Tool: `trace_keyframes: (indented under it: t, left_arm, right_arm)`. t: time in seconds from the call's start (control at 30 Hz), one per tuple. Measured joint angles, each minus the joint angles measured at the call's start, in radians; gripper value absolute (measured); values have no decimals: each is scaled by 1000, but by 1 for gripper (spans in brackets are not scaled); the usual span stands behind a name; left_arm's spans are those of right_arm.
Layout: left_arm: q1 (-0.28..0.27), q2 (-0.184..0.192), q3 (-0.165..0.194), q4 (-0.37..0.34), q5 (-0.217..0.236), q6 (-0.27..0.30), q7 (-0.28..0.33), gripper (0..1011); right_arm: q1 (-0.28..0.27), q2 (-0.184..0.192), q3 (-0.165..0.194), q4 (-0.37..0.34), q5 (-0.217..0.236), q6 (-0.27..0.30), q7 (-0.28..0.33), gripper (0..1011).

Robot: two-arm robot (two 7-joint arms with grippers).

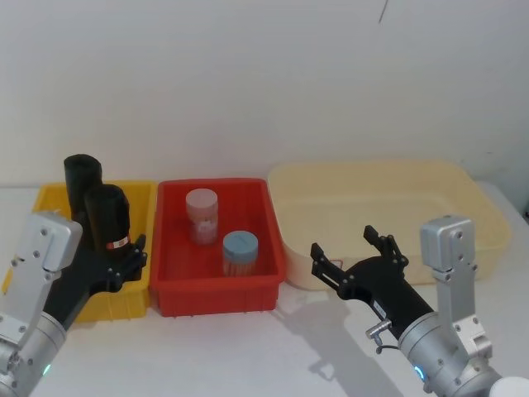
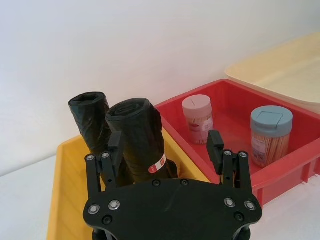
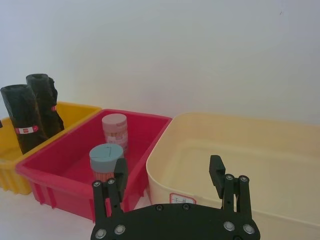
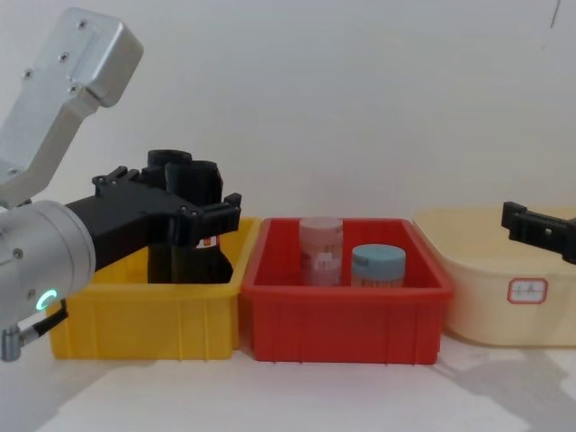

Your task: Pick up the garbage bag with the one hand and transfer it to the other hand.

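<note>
While both arms reach forward over the white table (image 1: 248, 347), the near plane holds the one hand (image 2: 165, 145), a black forked gripper on a silver-grey wrist at the robot's left, jaws spread wide and pinching nothing, and the other hand (image 1: 343, 244), a black forked gripper at the robot's right, likewise spread and bare, hovering before the cream plastic tub (image 1: 372, 168), well apart from the work. Just beyond the left jaws, inside the yellow plastic bin (image 1: 50, 196), stands the garbage bag (image 2: 137, 135), a tall black roll of film with a red-and-white label band low on its side. It lies ahead of the gap, nearer one finger than the other; contact cannot be told. Long axis near vertical with a slight lean, rolled end pointing up, so the jaws meet it crosswise at about label height, and the left arm is plainly the nearer. Judged next: a short advance, then closure. Close behind, a second black roll (image 2: 92, 120); to the right, the red plastic bin (image 1: 215, 184)
</note>
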Motion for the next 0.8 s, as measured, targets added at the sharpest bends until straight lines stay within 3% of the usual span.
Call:
trace_keyframes:
  t: [0.8]
  left_arm:
    - [0,0,0,0,0,0,0,1001]
  right_arm:
    - [0,0,0,0,0,0,0,1001]
